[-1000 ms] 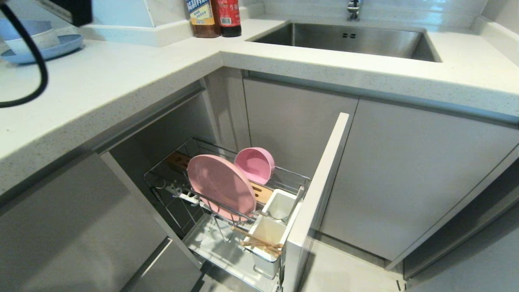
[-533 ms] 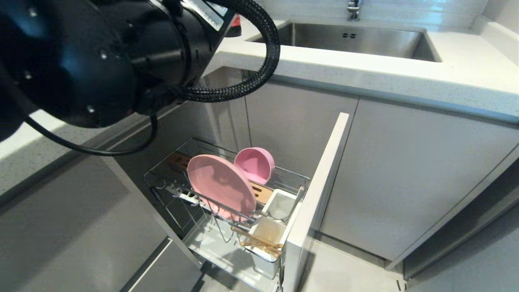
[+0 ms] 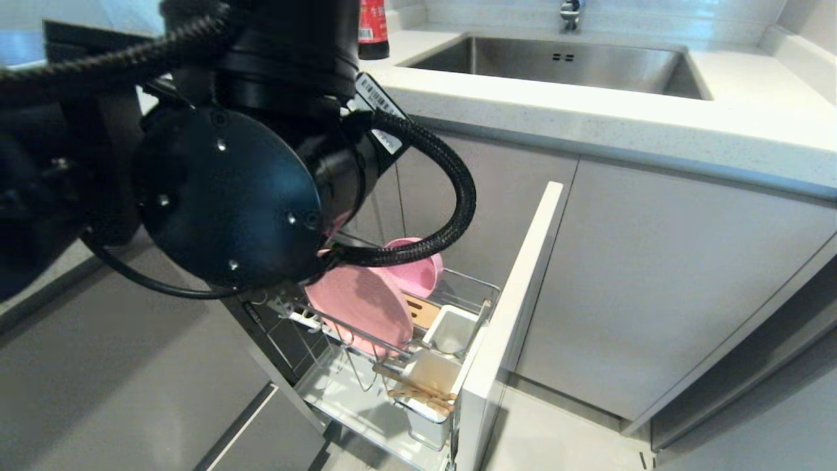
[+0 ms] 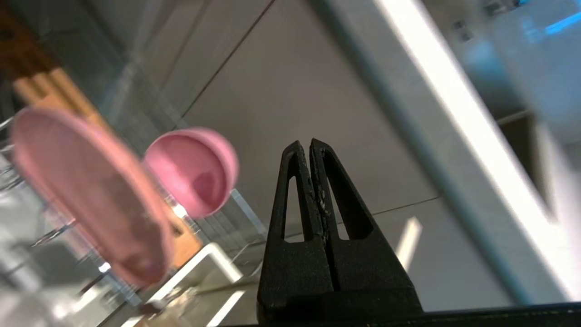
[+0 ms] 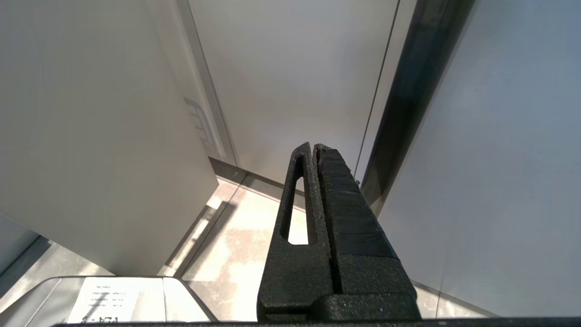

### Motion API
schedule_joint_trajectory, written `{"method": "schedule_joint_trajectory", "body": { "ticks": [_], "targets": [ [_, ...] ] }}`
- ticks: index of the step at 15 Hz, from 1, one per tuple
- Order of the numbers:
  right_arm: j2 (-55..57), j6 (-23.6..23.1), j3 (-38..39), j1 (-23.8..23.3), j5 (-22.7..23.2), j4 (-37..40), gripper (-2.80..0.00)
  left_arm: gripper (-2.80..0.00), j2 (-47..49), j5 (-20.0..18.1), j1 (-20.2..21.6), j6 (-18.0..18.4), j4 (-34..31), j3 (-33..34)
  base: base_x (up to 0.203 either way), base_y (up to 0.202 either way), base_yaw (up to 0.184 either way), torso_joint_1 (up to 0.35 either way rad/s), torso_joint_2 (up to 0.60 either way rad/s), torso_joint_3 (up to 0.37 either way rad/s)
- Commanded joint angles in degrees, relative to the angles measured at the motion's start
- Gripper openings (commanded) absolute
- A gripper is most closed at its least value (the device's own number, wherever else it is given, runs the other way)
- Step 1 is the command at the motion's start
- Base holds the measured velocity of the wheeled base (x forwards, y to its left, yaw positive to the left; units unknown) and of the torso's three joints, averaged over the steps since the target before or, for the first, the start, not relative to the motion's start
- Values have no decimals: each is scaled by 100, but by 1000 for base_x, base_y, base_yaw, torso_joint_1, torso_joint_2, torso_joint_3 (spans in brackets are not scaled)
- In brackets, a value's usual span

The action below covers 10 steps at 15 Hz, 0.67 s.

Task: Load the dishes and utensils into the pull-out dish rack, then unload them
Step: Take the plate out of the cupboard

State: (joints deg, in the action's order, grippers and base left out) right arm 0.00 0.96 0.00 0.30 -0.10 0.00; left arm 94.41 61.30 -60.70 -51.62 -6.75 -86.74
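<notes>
The pull-out dish rack (image 3: 467,282) stands drawn out of the corner cabinet. A pink plate (image 3: 363,307) stands on edge in it, with a pink bowl (image 3: 418,273) on its side just behind. Wooden chopsticks (image 3: 418,391) lie across the nearer white cup (image 3: 428,376). My left arm (image 3: 222,196) hangs above the rack and hides the plate's top and its own gripper. In the left wrist view the left gripper (image 4: 310,143) is shut and empty, in the air beside the bowl (image 4: 190,170) and plate (image 4: 86,190). The right gripper (image 5: 313,146) is shut and empty, parked low.
The rack's pale front panel (image 3: 516,307) sticks out toward me. Grey cabinet doors (image 3: 660,281) stand to the right. A white countertop (image 3: 588,118) with a steel sink (image 3: 556,62) and a red bottle (image 3: 373,26) runs above. Floor tiles (image 5: 236,245) show below the right gripper.
My left arm has swung in from the upper left and come down over the rack, now covering the plate's top. The dishes and chopsticks have not moved.
</notes>
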Motion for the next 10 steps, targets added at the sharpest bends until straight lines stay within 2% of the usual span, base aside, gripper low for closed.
{"method": "schedule_joint_trajectory", "body": {
  "ticks": [1, 3, 5, 9, 10],
  "targets": [
    [0, 0, 9, 5, 1, 0, -280, -280, 76, 130, 5, -300, -272, -49, 0, 0, 0, 0, 0, 0],
    [0, 0, 9, 2, 1, 0, -280, -280, 187, 226, 7, -437, -587, -105, 0, 0, 0, 0, 0, 0],
    [0, 0, 9, -4, 1, 0, -280, -280, 235, 232, 14, -882, -910, -92, 0, 0, 0, 0, 0, 0],
    [0, 0, 9, 0, 1, 0, -280, -280, 541, 258, 112, -2019, -2393, -307, 0, 0, 0, 0, 0, 0],
    [0, 0, 9, -4, 1, -1, -280, -280, 601, 283, 138, -2131, -2511, -389, 0, 0, 0, 0, 0, 0]
  ]
}}
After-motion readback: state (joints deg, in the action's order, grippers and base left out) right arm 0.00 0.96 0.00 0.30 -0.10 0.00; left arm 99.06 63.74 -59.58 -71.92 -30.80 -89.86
